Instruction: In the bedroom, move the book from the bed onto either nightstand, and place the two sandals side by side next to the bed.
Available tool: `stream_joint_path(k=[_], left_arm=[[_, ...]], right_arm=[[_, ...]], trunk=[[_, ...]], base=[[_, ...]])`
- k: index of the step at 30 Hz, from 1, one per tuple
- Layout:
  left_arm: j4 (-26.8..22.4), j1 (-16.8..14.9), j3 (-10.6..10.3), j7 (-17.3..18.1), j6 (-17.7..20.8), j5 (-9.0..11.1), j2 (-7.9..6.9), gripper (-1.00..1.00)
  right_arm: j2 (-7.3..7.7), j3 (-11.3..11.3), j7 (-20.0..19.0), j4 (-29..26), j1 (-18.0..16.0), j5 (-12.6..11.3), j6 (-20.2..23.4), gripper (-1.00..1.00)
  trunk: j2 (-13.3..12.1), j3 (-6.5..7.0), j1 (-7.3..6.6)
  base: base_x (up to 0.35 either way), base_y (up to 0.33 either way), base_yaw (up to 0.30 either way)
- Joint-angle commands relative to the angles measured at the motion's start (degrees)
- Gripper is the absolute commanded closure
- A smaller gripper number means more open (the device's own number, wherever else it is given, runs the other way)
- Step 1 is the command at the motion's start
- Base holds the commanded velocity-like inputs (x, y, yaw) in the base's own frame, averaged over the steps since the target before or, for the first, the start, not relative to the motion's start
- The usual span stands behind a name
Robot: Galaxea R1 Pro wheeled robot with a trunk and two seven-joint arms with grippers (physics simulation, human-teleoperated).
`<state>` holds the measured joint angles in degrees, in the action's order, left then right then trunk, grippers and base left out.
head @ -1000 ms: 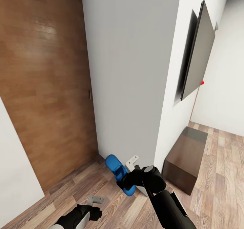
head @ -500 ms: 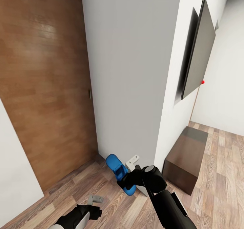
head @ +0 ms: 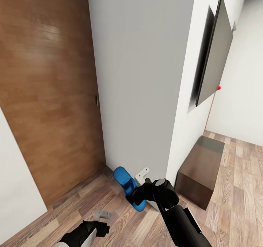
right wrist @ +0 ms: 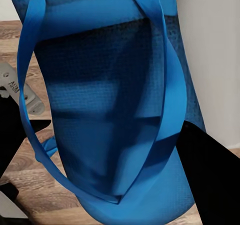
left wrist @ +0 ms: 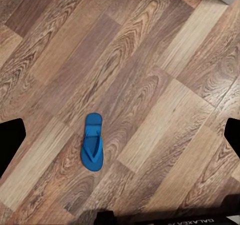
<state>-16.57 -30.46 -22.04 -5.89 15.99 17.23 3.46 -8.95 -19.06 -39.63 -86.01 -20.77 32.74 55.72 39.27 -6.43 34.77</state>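
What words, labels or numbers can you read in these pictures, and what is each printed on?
"GALAXEA", upside down, on the robot's dark casing in the left wrist view.
Dark marking on the grey bracket in the right wrist view: too blurred to read.
The held sandal and the sandal on the floor: no text.

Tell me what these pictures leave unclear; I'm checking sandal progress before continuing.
- Held sandal, head view: its lower end is hidden behind the right hand.
- Same sandal, right wrist view: cut off by the frame.
- Left hand, head view: too small to tell if open.
- Low cabinet: front partly hidden by the wall corner.
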Motion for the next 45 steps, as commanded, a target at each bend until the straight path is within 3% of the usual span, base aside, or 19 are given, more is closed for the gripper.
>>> stream_joint_path(k=[1, 45], left_arm=[[-0.12, -0.03, -0.46, -0.42, 0.28, 0.61, -0.04, -1.00], [-0.12, -0.03, -0.64, -0.57, 0.01, 0.45, 0.05, -1.00]], right_arm=[[-0.02, -0.02, -0.54, -0.05, -0.06, 0.57, 0.18, 1.00], [-0.02, -0.10, -0.53, 0.40, -0.06, 0.57, 0.27, 1.00]], trunk=[[0.09, -0.17, 0.02], [0.09, -4.22, 0.02]], base=[[0.000, 0.000, 0.000], [0.000, 0.000, 0.000]])
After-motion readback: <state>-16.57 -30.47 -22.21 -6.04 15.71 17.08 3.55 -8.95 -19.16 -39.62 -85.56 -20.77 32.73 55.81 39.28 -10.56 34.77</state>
